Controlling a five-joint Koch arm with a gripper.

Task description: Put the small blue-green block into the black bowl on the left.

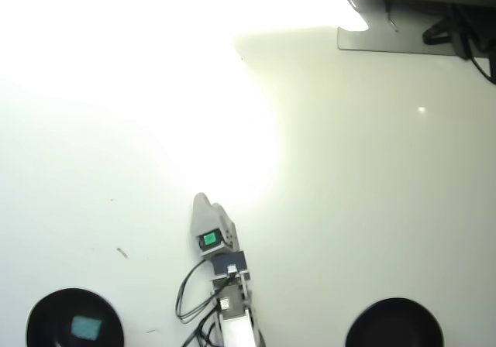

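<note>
The small blue-green block (85,328) lies inside the black bowl (40,316) at the bottom left of the overhead view. My gripper (204,203) is in the lower middle of the table, well to the right of and above that bowl, pointing up the picture. Its two jaws are part open with nothing between them. A small green square (209,240) sits on the gripper's body, behind the jaws. The arm (232,316) runs down to the bottom edge.
A second, matching black bowl (395,325) stands at the bottom right. A monitor base (387,37) and cables (465,29) are at the top right. Strong glare washes out the upper left of the white table (349,192).
</note>
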